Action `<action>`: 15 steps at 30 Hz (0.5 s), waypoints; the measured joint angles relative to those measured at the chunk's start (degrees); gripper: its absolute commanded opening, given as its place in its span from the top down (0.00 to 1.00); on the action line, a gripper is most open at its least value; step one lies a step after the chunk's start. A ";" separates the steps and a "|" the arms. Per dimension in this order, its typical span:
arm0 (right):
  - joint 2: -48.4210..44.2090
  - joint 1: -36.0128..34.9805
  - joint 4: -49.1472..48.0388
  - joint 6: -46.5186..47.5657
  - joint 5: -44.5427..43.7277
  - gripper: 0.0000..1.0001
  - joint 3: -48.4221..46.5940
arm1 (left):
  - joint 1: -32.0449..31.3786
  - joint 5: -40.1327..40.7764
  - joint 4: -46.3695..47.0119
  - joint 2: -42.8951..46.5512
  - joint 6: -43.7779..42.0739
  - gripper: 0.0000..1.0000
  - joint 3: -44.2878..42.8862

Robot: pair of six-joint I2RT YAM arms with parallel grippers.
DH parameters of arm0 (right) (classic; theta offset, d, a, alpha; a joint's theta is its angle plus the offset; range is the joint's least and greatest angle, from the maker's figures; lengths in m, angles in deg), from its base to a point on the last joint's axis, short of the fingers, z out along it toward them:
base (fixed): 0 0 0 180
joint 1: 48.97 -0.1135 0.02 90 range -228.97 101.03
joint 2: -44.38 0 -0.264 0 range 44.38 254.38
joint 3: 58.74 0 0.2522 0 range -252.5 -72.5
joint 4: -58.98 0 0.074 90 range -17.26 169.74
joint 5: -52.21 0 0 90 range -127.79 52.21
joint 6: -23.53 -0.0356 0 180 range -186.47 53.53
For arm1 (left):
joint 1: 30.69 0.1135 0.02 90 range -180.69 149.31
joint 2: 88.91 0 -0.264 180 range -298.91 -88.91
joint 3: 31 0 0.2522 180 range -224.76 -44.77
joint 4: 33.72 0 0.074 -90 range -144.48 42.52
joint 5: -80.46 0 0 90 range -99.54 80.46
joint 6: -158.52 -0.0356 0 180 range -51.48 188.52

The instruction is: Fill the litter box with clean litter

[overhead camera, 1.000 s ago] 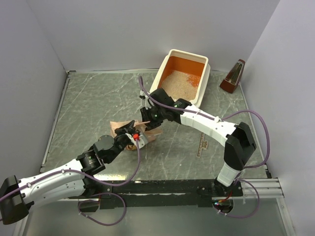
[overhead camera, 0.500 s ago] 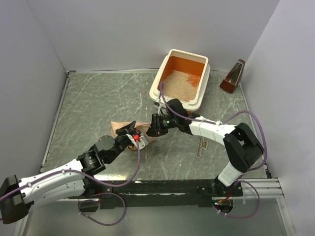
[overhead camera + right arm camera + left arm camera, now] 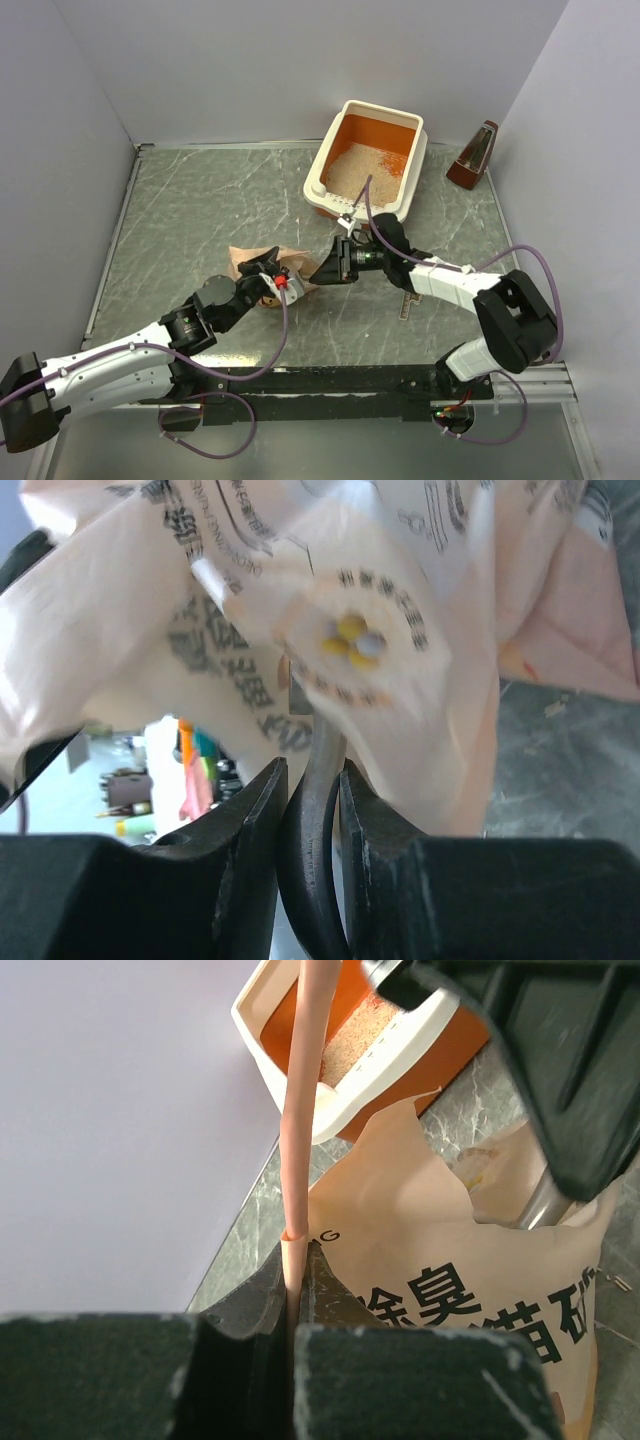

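Observation:
The litter box (image 3: 318, 172), cream-rimmed and orange inside, stands at the back with clean litter (image 3: 352, 172) heaped in its near half; the left wrist view shows the litter box (image 3: 300, 1090) and clean litter (image 3: 348, 1048) too. A peach-pink bag (image 3: 252, 262) lies mid-table. My left gripper (image 3: 268, 272) is shut on the bag's thin upper edge (image 3: 293, 1230), holding it up. My right gripper (image 3: 330, 266) sits at the bag's mouth, shut on the grey scoop's curved handle (image 3: 312, 860). The printed bag (image 3: 350, 630) fills that view, hiding the scoop's bowl.
A brown metronome-shaped object (image 3: 473, 157) stands at the back right by the wall. A thin ruler-like strip (image 3: 410, 293) lies on the marbled table under the right forearm. Grey walls close in the left, back and right sides.
My right arm has dropped lower and drawn back from the litter box's near edge, the scoop now pointing into the bag's mouth. The left gripper has kept its hold.

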 measured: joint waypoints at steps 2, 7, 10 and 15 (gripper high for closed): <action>-1.40 0.96 -1.70 -1.97 0.96 1.00 1.92 | 0.00 0.02 0.02 -0.11 -0.15 0.99 0.00; -3.98 2.93 -8.04 -6.97 2.95 1.00 6.67 | 0.00 0.13 0.48 -0.79 -0.52 0.99 0.00; -4.98 4.44 -12.13 -10.16 4.04 1.00 9.51 | 0.00 0.17 0.83 -1.09 -0.57 0.99 0.00; -7.78 6.91 -15.54 -13.33 4.81 1.00 13.00 | 0.00 0.15 0.87 -1.11 -0.57 0.99 0.00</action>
